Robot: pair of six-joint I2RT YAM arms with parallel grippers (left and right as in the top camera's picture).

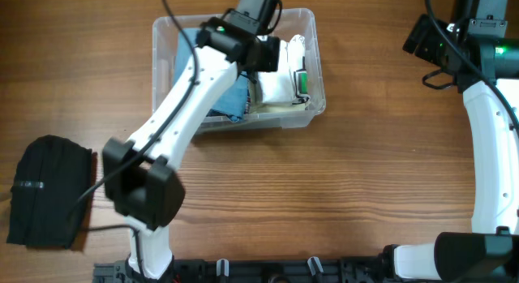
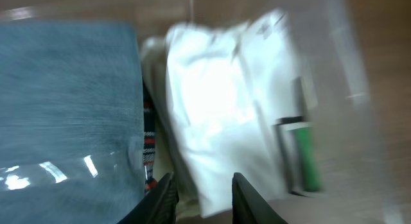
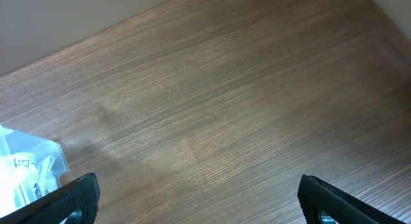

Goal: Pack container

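Left end effector [image 2: 202,185] hangs over the clear rectangular plastic container [image 1: 318,88], fingers part-way open with nothing between them. The wrist view is blurred. Just beyond the tips lies a white soft plastic pouch [image 2: 218,108], with a folded blue cloth [image 2: 64,102] on one side and a green pen-like stick [image 2: 307,156] on the other. The container sits at the far middle of the wooden worktop [image 1: 349,177]. A black fabric pouch [image 1: 49,190] lies well apart, near left.

Likely step: settling the contents. Do it well by pressing the pouch flat and keeping off the walls so the tub doesn't slide.

Right end effector [image 3: 197,185] is spread wide, empty, over bare wood.
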